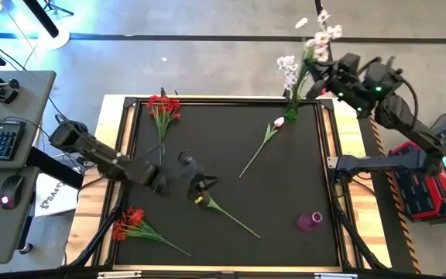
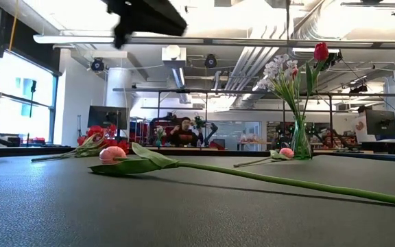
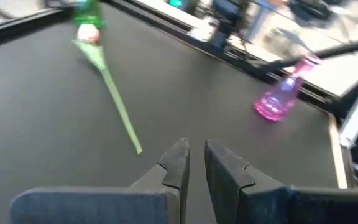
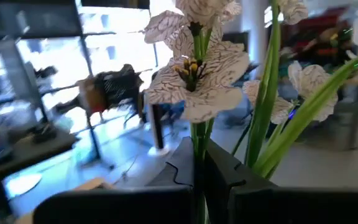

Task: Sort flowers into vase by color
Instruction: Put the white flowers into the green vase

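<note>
My right gripper (image 1: 325,76) is shut on a white-lavender sprig (image 1: 321,35) above the green vase (image 1: 292,110) at the mat's far right corner. That vase (image 2: 300,147) holds another white-lavender sprig (image 2: 280,68) and a red tulip (image 2: 321,51). My left gripper (image 3: 195,149) hovers over the mat's middle, open by a narrow gap and touching nothing. A pink tulip (image 1: 201,198) lies flat just below it. A second pink tulip (image 1: 277,122) and two red bunches (image 1: 163,107) (image 1: 128,223) also lie flat on the mat. My right gripper pinches the sprig's green stem (image 4: 197,134) between its two fingers, just below an open white blossom (image 4: 194,74). The fingers lie across the stem, which stands about upright and runs down toward the green vase. Whether its lower end is inside the vase I cannot tell.
A pink vase (image 1: 310,222) stands upright near the mat's near right corner. The mat has a raised black frame (image 1: 130,105). A keyboard and mouse sit on a desk to the left. Bare mat (image 1: 285,186) lies between the flowers.
</note>
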Robot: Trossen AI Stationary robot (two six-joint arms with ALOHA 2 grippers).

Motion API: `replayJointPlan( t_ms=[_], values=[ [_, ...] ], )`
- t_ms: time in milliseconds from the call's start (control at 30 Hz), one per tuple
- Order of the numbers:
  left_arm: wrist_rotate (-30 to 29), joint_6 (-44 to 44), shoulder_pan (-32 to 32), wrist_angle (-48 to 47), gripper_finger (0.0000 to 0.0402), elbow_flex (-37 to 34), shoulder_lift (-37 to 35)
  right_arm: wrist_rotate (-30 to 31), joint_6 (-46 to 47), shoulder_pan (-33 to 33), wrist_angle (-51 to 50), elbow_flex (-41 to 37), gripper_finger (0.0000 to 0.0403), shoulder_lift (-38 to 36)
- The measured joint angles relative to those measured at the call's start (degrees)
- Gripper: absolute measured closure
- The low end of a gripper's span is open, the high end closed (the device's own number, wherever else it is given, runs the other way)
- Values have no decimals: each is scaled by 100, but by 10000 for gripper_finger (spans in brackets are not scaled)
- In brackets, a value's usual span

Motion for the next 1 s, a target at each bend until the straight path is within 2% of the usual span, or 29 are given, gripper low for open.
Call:
replayJointPlan(
  t_ms=[100,267,367,667,867,1000],
  values=[
    [932,666,641,413,365,0,0,14,-193,-302,233,-57,403,-192],
    [2162,1526,1721,1143,365,0,0,144,-608,-830,286,-57,403,-246],
    [2764,1833,2301,1350,365,0,-2,101,-707,-1171,444,-313,403,-230],
    [3753,2149,3540,1353,365,0,-2,-206,-460,-2068,1535,-1491,403,-333],
    [3824,2425,4182,1540,365,-2,-2,-498,-162,-2407,1987,-2160,403,-327],
    [3823,2501,4563,1681,362,-2,-4,-208,-180,-2471,2209,-2618,403,-320]
  ],
)
